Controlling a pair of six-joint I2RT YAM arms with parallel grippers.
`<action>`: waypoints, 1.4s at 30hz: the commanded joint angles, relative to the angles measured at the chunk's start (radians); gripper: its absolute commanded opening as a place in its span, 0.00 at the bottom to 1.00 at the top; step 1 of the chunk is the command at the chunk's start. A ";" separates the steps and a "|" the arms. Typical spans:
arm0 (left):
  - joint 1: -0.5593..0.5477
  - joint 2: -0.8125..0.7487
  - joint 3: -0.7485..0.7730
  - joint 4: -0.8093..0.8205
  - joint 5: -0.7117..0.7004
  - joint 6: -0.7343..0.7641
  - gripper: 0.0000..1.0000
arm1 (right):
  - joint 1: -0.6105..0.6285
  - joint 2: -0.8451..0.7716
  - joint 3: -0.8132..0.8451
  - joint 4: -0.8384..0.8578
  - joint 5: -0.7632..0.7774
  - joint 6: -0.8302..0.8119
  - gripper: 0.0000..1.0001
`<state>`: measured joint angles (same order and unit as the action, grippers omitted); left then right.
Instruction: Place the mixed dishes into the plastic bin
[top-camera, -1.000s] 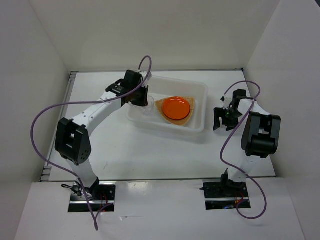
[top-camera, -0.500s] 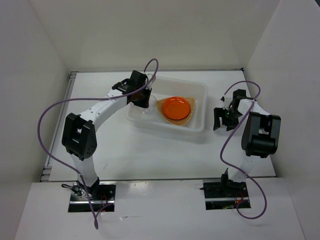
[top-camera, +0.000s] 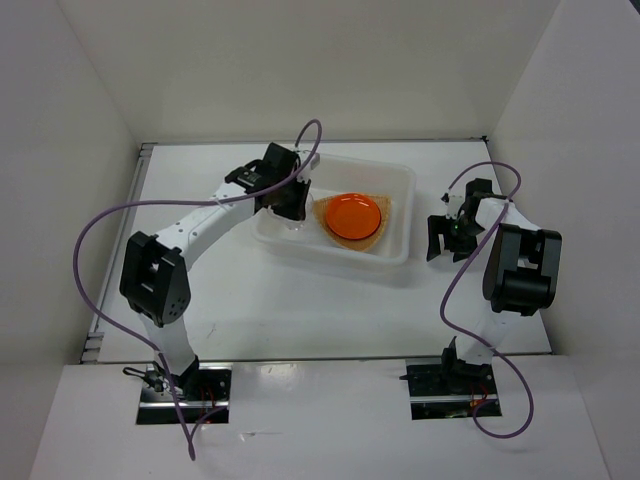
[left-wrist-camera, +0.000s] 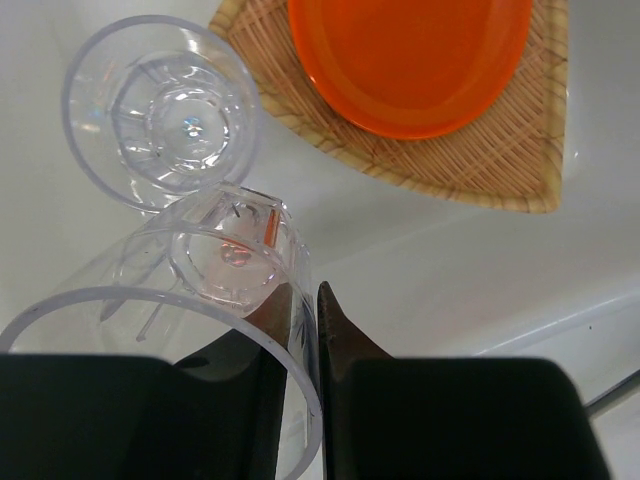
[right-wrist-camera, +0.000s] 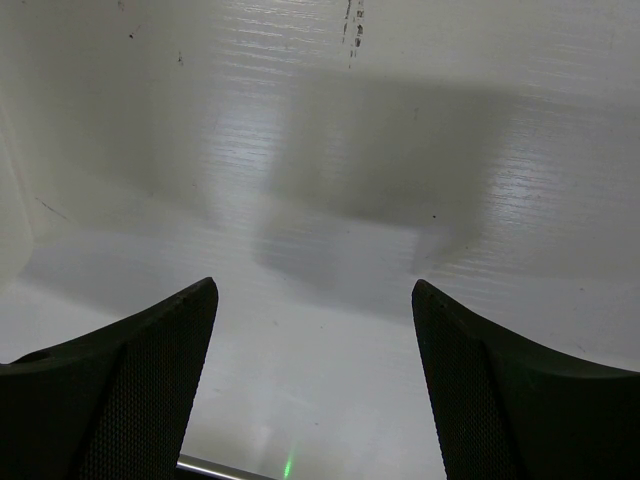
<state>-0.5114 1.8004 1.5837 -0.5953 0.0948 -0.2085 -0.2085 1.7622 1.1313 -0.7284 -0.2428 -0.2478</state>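
The clear cup (left-wrist-camera: 215, 290), its wall clenched in the left pincer (left-wrist-camera: 303, 320), has swung further in over the plastic bin (top-camera: 405, 215), tilted beside the second cup (left-wrist-camera: 160, 110) standing there by the orange plate (left-wrist-camera: 410, 55). Release looks next. The right pincer (right-wrist-camera: 313, 290) gapes idle.

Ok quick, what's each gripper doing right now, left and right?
Left gripper: closed on the wall of a small clear cup.
Right gripper: open, holding nothing.

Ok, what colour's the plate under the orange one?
The woven plate is tan, clearest in left wrist view.
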 joint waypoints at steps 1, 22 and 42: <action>-0.019 -0.064 -0.007 0.017 0.033 0.026 0.00 | -0.006 0.003 0.024 0.001 0.007 0.002 0.83; -0.029 0.126 0.050 -0.060 -0.095 0.006 0.03 | -0.006 0.003 0.024 0.001 0.016 0.002 0.83; -0.029 0.071 0.050 -0.023 -0.115 -0.005 0.27 | -0.006 0.003 0.024 0.001 0.016 0.002 0.83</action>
<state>-0.5411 1.9545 1.6131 -0.6609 -0.0048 -0.2142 -0.2085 1.7622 1.1313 -0.7284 -0.2386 -0.2478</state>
